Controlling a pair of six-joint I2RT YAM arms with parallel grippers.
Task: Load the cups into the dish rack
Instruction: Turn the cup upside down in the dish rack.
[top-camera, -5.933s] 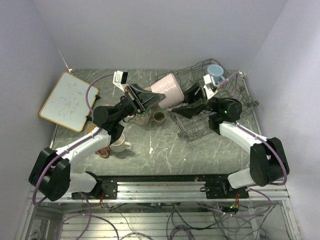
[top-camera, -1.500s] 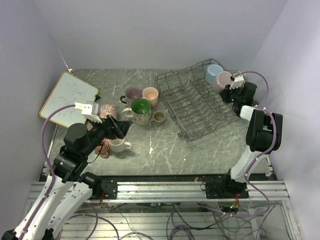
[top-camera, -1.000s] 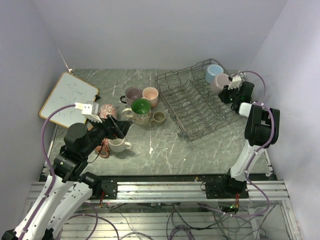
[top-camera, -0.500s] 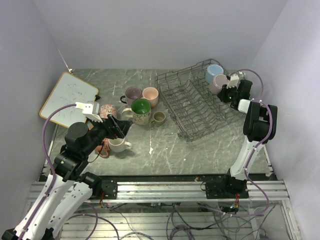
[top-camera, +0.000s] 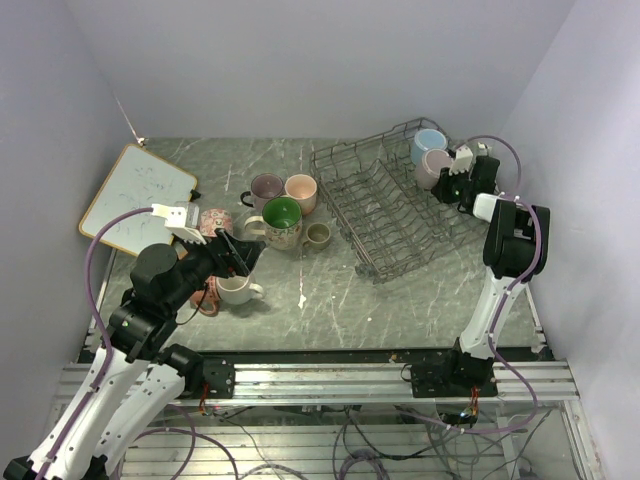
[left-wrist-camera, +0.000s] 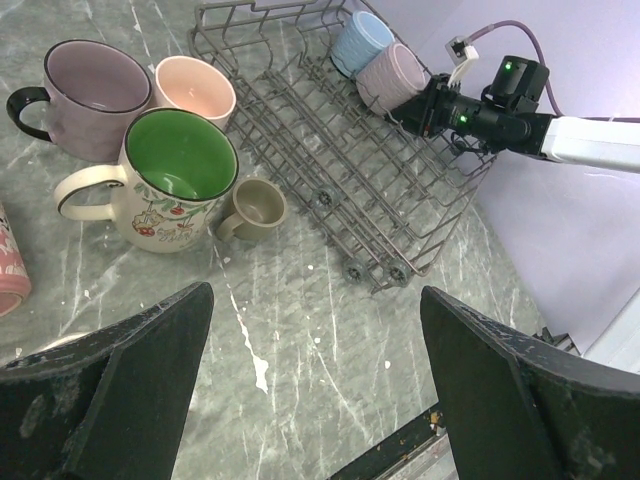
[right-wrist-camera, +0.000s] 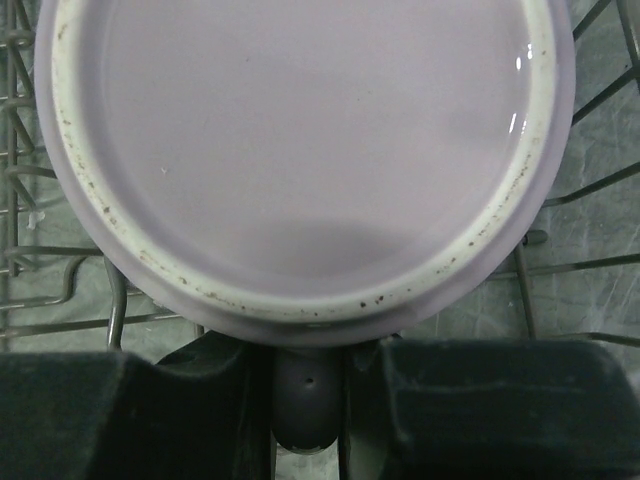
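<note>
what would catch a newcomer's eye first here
The grey dish rack at the far right holds only a light blue mug and a mauve mug in its far corner, the right gripper shut on the mauve one's handle. Next, the bright green-lined mug mid-table, the open left gripper hovering near it.

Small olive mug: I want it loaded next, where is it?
Top view, centre: the olive mug stands on the table, just right of the green-lined mug, between it and the dish rack.

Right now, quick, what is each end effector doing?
Left end effector: open, holding nothing.
Right end effector: closed on the handle of the mauve mug, which sits in the dish rack.
</note>
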